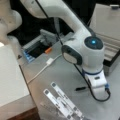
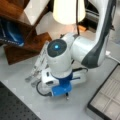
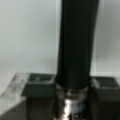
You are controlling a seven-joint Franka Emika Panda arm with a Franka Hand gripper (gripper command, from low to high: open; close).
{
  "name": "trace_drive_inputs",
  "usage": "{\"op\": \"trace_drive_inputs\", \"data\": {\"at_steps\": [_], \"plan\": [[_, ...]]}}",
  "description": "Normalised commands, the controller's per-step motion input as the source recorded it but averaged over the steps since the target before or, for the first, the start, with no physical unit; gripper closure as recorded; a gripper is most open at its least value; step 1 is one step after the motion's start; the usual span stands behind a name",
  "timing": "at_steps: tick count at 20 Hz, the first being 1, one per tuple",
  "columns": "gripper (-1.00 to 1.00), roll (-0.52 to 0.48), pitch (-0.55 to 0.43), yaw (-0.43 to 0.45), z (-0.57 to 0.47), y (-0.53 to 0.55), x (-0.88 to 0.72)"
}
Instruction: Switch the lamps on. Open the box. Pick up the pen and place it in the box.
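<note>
Pen: in the wrist view the pen [image 3: 75,50] fills the middle, a black barrel running up from a silvery band at the bottom; in a front view its black tip [image 1: 81,88] shows just at the left of the arm's lower end.
Gripper: in the wrist view the gripper [image 3: 72,92] sits low around the pen, with one dark finger [image 3: 40,87] on the left of the barrel and another on the right, the silvery band between them.
Jaws: closed against the pen on both sides, pads touching the barrel.
Arm: in both front views the wrist is bent down close to the table, hiding the fingers there.
Box: open; in a front view its raised lid and grey ribbed inside [image 1: 110,37] stand at the right, well apart from the pen; in a front view its compartmented inside [image 2: 107,97] shows at the bottom right.
Lamp: lit, its pale shade [image 2: 68,11] glowing at the top of a front view.
Table: grey surface [image 1: 60,72] under it all.
White strips: two flat strips [image 1: 62,102] lie near the bottom of a front view, left of the pen.
White cable: runs across the table [image 1: 42,71] toward the left.
</note>
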Motion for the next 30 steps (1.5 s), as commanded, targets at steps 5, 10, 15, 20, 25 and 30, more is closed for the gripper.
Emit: {"op": "trace_drive_inputs", "data": {"at_steps": [5, 10, 15, 20, 25, 30], "plan": [[1.00, -0.083, 0.151, -0.226, 0.35, -0.05, -0.08], [1.00, -0.067, 0.150, -0.233, 0.28, -0.04, -0.04], [1.00, -0.020, 0.097, -0.318, 0.27, 0.02, -0.09], [1.00, 0.030, -0.008, -0.411, 0.21, 0.10, -0.23], [1.00, 0.025, -0.028, -0.394, 0.13, 0.13, -0.33], [1.00, 0.051, -0.037, -0.335, 0.06, 0.15, -0.33]]}}
